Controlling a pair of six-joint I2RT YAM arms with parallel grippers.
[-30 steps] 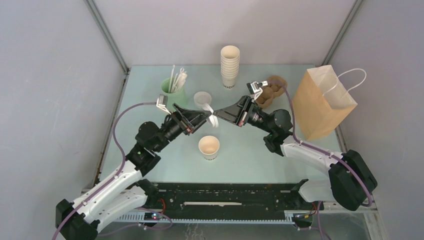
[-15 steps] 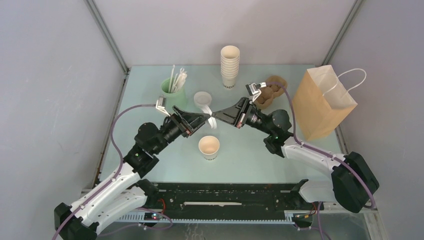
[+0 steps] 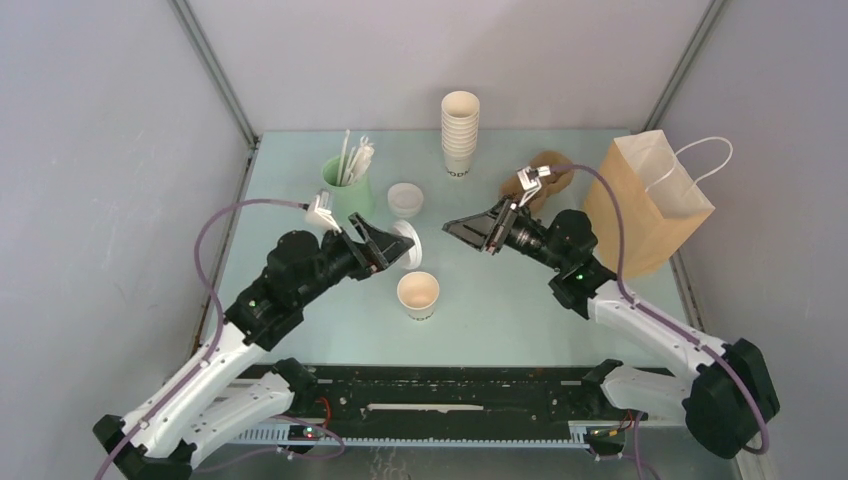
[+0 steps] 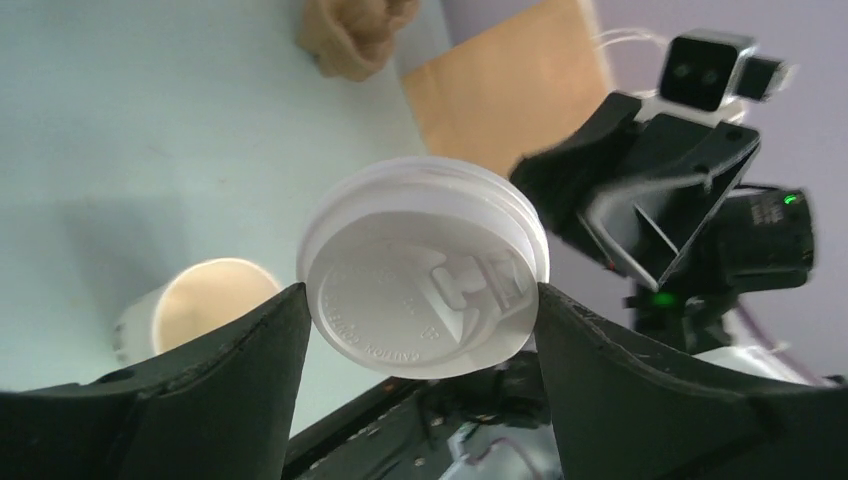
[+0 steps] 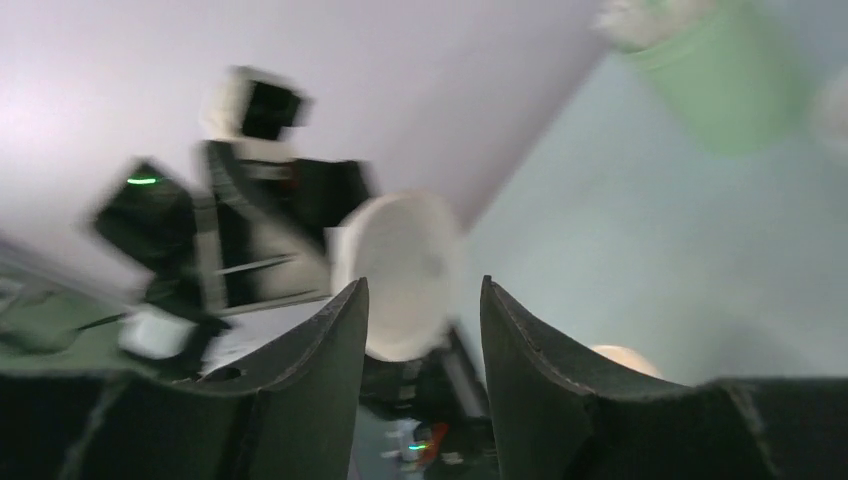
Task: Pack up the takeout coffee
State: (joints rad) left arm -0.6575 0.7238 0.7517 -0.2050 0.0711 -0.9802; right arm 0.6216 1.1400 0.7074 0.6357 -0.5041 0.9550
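The left gripper (image 3: 398, 247) is clasping the lid (image 4: 400, 250) near the open cup (image 3: 418, 294) — probably to cap it; the right gripper (image 3: 452, 229) is hanging open, empty.

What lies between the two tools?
Only the white lid, gripped in the left tool, then bare table up to the right tool; top view.

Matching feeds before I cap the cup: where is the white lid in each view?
Top external: lid just left of centre, above the open cup.
Left wrist: lid at centre; cup lower left.
Right wrist: lid at centre, blurred; cup rim lower right.
Shared landmark: the open cup.
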